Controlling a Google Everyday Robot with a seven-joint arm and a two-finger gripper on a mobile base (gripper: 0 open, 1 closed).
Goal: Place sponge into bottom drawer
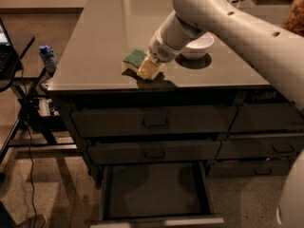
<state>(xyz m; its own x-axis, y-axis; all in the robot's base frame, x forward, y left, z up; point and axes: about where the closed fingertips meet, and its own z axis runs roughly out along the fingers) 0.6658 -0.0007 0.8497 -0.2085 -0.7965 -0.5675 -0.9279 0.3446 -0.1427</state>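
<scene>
The sponge (134,58), green on top with yellow foam below, is held just above the dark tabletop near its front edge. My gripper (149,69) is down at the sponge's right side, holding it, and the white arm reaches in from the upper right. The bottom drawer (156,190) is pulled open below the table front, and its flat dark inside is in view with nothing in it.
A white bowl (198,45) sits on the tabletop just right of and behind the gripper. Two shut drawers with handles (154,121) are above the open one, with narrower drawers (266,120) to the right. A side stand holding a small bottle (47,57) and cables is on the left.
</scene>
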